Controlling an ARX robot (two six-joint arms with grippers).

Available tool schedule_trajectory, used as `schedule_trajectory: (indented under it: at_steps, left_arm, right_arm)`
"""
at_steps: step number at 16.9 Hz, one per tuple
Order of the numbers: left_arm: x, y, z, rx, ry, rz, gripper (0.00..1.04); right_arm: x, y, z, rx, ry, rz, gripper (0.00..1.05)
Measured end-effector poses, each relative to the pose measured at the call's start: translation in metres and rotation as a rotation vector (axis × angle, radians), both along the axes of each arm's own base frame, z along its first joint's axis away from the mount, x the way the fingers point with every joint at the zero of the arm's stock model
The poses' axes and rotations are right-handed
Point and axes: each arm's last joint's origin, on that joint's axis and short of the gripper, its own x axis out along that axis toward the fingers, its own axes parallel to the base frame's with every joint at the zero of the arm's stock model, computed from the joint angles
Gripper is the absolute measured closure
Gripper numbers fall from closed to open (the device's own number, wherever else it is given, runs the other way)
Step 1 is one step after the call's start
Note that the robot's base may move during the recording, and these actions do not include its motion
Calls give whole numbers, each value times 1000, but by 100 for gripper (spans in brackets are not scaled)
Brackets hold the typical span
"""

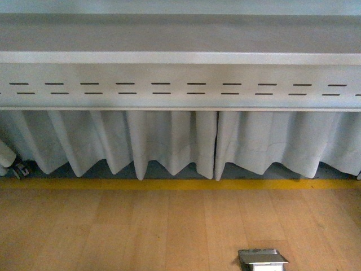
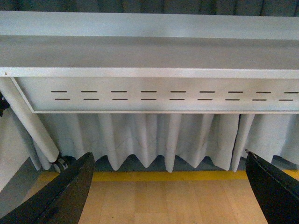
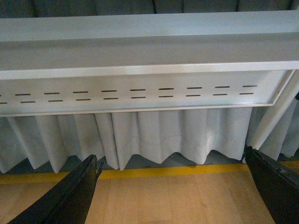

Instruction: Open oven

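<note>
The oven is out of view in all three views. In the left wrist view my left gripper [image 2: 168,156] is open, its two black fingers [image 2: 70,191] spread wide over bare wooden tabletop [image 2: 168,200] with nothing between them. In the right wrist view my right gripper [image 3: 170,156] is open as well, its black fingers [image 3: 273,184] far apart above the same wood [image 3: 173,200], empty. Neither arm shows in the front view.
A yellow tape strip [image 1: 180,184] marks the table's far edge. Behind it hang pleated white curtains [image 1: 169,141] under a grey slotted metal rail [image 1: 180,84]. A small grey metallic object [image 1: 262,259] pokes in at the front view's bottom edge; I cannot tell what it is.
</note>
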Motion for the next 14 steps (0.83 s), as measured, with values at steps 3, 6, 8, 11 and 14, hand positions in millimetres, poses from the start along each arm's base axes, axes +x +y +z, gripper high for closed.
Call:
schedule_trajectory:
  at_steps: [3,6,8,11,14]
  left_arm:
    - [0,0,0,0,0,0,7]
    - [0,0,0,0,0,0,7]
    - [0,0,0,0,0,0,7]
    - [0,0,0,0,0,0,7]
    - [0,0,0,0,0,0,7]
  right_arm:
    - [0,0,0,0,0,0,6]
    - [0,0,0,0,0,0,6]
    - [0,0,0,0,0,0,6]
    - [0,0,0,0,0,0,6]
    - [0,0,0,0,0,0,6]
